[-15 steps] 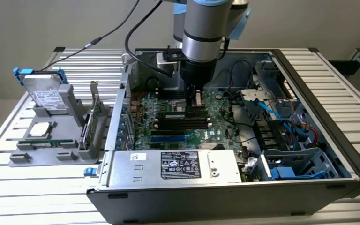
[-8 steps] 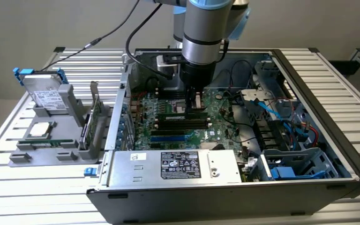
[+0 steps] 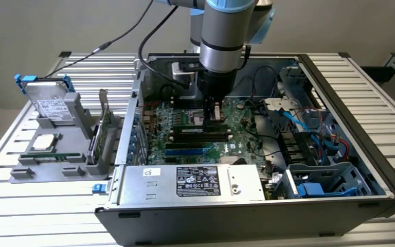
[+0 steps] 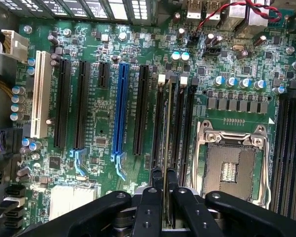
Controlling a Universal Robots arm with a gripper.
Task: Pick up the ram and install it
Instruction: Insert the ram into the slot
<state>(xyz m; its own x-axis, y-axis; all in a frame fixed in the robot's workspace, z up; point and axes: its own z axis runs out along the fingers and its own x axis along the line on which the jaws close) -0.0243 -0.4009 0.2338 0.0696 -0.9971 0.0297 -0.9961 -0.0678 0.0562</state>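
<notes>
Exterior view: the robot arm [image 3: 223, 36] reaches down into an open computer case [image 3: 362, 154], upper centre of the frame, with its gripper [image 3: 211, 114] low over the motherboard [image 3: 183, 131].

Wrist view: the fingers [image 4: 153, 197] pinch the ram [image 4: 167, 143]. It is seen edge-on and upright, lined up along the memory slots [image 4: 186, 128] just beside the processor socket [image 4: 232, 158]. The pick-up looks done. With the ram in the gripper's hold, whether it sits fully in a slot cannot be told, so the install appears unfinished.

No writing is legible to me. The black label [image 3: 197, 181] on the grey power-supply box [image 3: 247, 186], well apart from my gripper [image 3: 213, 119], bears print too fine to read.
</notes>
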